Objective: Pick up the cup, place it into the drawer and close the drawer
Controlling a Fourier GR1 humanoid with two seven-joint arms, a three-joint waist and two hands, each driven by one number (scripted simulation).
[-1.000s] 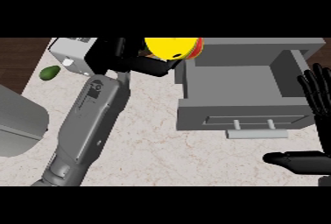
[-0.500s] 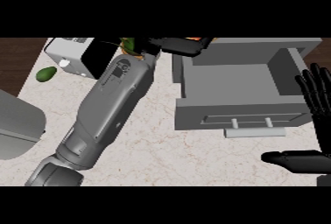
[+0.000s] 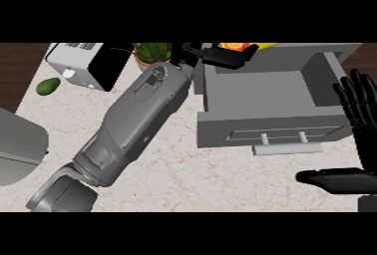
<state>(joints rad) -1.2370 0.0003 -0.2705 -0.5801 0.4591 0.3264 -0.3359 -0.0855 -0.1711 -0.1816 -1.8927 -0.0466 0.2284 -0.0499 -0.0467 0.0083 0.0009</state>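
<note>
Left hand [image 3: 221, 57], fingers curled round the cup [image 3: 247, 47], reaches over the open drawer [image 3: 265, 107].

toaster [image 3: 83, 64]: white and black, stood on the counter well to the left of the left hand [image 3: 221, 57]
plant [image 3: 152, 51]: green, potted, just left of that hand
avocado [image 3: 48, 86]: far left, below the toaster
</note>
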